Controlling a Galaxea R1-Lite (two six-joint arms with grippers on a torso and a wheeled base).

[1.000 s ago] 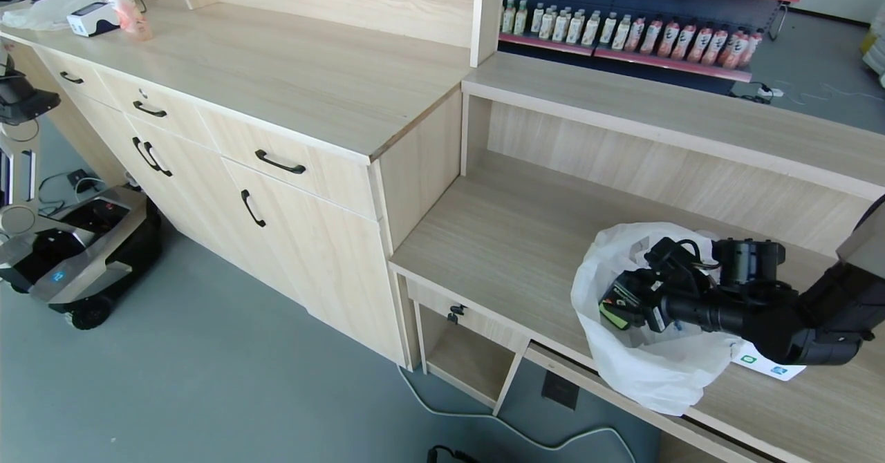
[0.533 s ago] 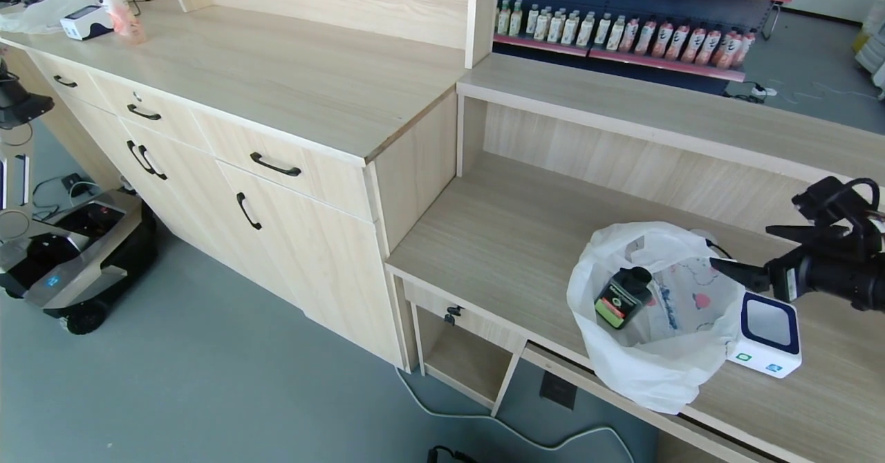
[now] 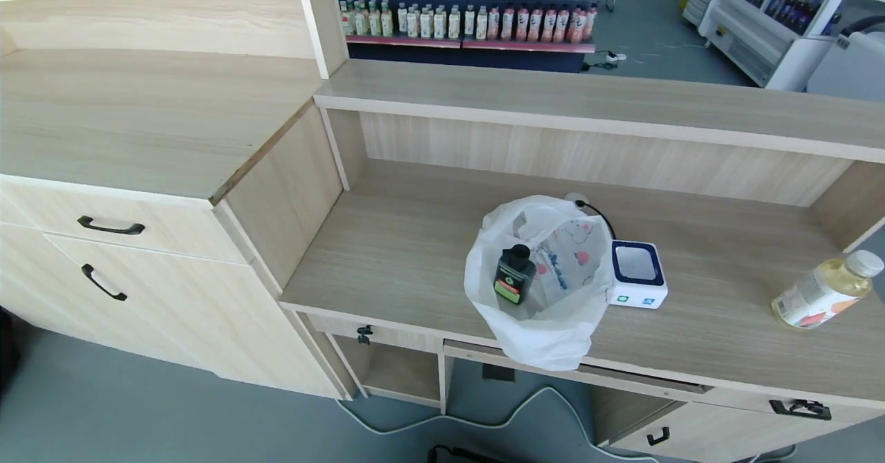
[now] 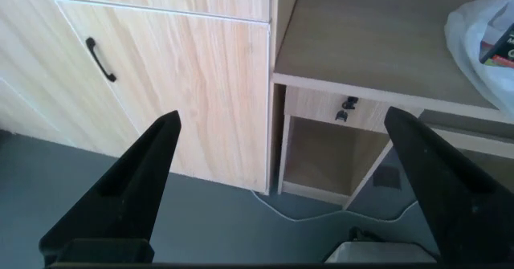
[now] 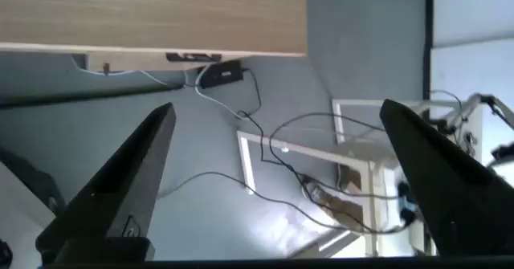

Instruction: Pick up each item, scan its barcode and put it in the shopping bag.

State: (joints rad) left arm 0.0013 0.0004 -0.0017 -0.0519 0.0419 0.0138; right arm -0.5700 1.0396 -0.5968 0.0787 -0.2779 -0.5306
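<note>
I see the black bottle [image 3: 515,274] inside the shopping bag [image 3: 553,335]; scanner [image 3: 637,273] just beside the bag; yellow bottle [image 3: 826,290] standing well apart from it; left gripper [image 4: 283,116] and right gripper [image 5: 277,108] gape, empty.

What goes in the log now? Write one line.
shopping bag: dark bottle inside | scanner: beside bag | yellow bottle: on counter | left claw: open | right claw: open

Light wood counter [image 3: 415,235]: centre of the frame, with an open cubby [image 3: 394,373] beneath its left end. Raised cabinet [image 3: 124,124]: left side, with two black handles [image 3: 110,227] on its front. Shelf of bottled drinks [image 3: 470,24]: top centre. Grey cable [image 3: 541,389]: on the floor, bottom centre.
</note>
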